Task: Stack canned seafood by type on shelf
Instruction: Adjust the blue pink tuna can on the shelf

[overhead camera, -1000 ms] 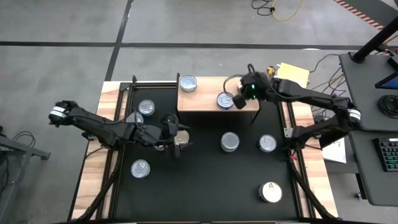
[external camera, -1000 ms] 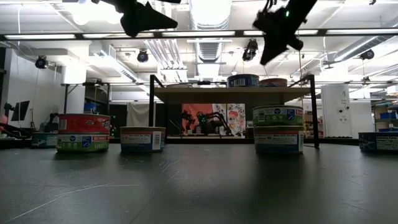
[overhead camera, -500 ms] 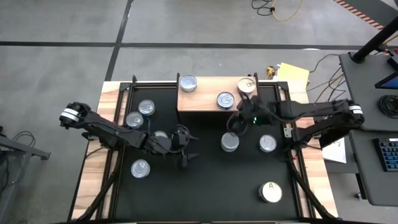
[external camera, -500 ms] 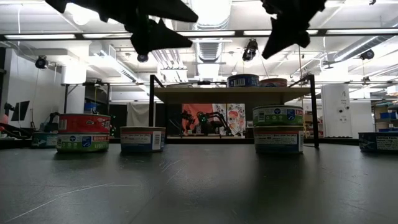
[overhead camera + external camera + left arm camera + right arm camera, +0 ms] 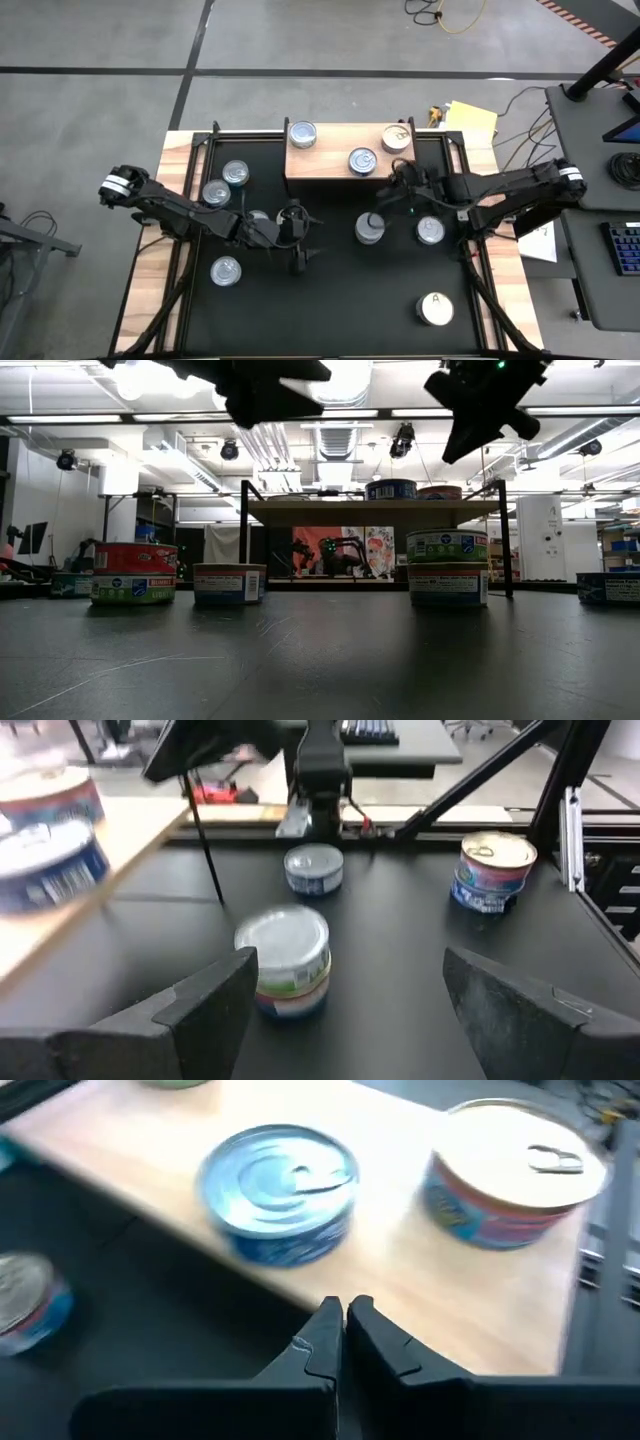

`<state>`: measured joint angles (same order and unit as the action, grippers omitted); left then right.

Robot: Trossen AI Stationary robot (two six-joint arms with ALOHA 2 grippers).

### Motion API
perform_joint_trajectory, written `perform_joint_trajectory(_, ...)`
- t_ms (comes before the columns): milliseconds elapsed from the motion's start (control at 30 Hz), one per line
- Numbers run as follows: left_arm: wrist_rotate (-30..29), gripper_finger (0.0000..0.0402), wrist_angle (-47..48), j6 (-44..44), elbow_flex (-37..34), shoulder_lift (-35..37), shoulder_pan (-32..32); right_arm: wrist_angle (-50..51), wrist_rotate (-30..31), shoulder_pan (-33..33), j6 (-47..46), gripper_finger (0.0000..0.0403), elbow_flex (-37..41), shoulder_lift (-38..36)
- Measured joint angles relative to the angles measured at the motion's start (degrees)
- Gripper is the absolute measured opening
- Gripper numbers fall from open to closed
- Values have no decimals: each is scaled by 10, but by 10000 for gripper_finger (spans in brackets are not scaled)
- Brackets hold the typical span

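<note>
Black tabletop (image 5: 330, 310) takes up most of what I see from here, and the light wooden shelf (image 5: 325, 165) stands at its far edge, just beyond the right gripper (image 5: 397, 192); three tins sit on that board, a silver-topped one (image 5: 302, 134) at the far left corner, another silver one (image 5: 363, 161) close ahead of the right gripper, and a gold-topped one (image 5: 397, 138) just past it; the right gripper itself is pinched fully closed with nothing between its fingers (image 5: 328, 1335), hovering off the shelf's front edge.

Over on the other side the left gripper (image 5: 300, 255) hangs above the table with its fingers (image 5: 215, 995) spread wide and empty; a two-high stack of tins (image 5: 285, 960) stands ahead of it, towards the right gripper, with a lone silver tin (image 5: 431, 231) beyond that stack; behind the left gripper, along its own arm, lie three more silver tins (image 5: 228, 180), and another two-high stack sits off to its side; the white-topped tin marked "A" (image 5: 435, 309) is well apart from both grippers.

These tins look rigid, smooth-walled and fairly dense, so I'd judge they could slip; a grip across the side wall, below the rim, seems safest, clear of the pull ring.
</note>
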<state>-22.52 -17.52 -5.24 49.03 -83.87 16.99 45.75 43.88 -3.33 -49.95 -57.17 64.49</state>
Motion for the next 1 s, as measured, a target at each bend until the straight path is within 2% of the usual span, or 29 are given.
perform_joint_trajectory(233, 0, 304, 5, 49, 13, 6, -6, 11, -65, 117, 28, 9, -12, 1)
perform_joint_trajectory(467, 0, 304, 5, 54, 13, 7, -20, 12, -92, 202, 66, 9, -12, 2)
perform_joint_trajectory(867, 0, 304, 5, 67, 12, 7, -34, 7, -99, 243, 102, 9, -11, 6)
perform_joint_trajectory(1000, 0, 304, 5, 69, 12, 7, -34, 6, -142, 244, 101, 9, -9, 19)
